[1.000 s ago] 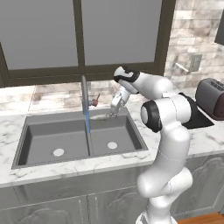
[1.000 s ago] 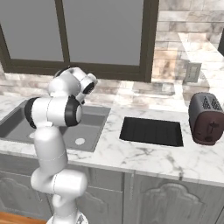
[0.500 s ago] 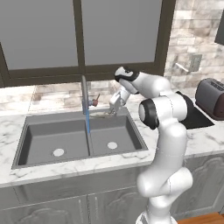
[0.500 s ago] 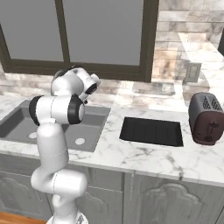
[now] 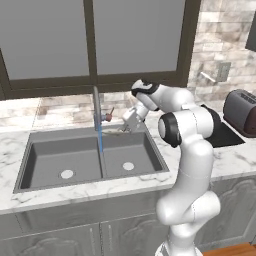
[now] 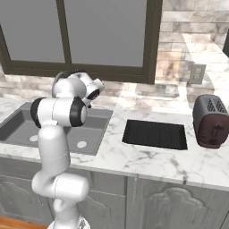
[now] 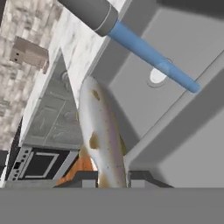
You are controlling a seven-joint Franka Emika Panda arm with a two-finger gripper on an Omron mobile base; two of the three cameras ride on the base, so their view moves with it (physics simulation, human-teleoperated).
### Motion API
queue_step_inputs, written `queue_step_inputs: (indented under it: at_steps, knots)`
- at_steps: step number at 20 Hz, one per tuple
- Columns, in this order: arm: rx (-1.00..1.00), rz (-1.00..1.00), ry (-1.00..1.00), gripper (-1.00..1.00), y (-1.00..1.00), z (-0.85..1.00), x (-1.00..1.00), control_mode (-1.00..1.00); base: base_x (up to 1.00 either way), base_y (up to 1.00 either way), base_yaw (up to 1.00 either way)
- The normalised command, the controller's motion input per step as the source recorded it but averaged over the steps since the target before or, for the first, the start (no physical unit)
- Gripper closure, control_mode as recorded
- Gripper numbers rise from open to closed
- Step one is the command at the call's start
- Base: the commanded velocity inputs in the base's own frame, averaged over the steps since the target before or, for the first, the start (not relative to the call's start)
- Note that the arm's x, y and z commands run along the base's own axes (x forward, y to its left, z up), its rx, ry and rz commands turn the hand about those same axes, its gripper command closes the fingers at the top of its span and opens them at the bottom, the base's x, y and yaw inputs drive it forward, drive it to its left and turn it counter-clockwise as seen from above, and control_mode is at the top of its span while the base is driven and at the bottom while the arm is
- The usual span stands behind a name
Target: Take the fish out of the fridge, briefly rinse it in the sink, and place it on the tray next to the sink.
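Fish [image 7: 101, 140], slim, pale, probably light and slippery when wet, held by its tail end in clamped jaws, pointing toward twelve o'clock beside the running faucet [image 7: 92, 13] over the sink [image 5: 85, 160].

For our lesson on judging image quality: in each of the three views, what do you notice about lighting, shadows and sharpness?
Left base view: even, flat light, sharp edges, the sink uniformly grey. Right base view: soft bright patches on the wall, the tray matte, no glare. Hand view: the fish looks slightly soft up close.

You see the pale, brown-spotted fish [image 7: 101, 140] clamped in the end effector [image 7: 112, 176] above the dark grey double-basin sink [image 5: 50, 159], with the flat black tray [image 6: 154, 134] lying beside that sink.
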Motion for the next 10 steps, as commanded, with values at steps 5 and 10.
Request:
queue_step_inputs:
  at_steps: [5,10]
  knots:
    - [-0.05,-0.05,0.05,1.0,0.23,-0.07,0.27,-1.0,0.0,0.0,0.0]
    - [-0.08,-0.04,0.04,1.0,0.33,-0.14,0.38,-1.0,0.0,0.0,0.0]
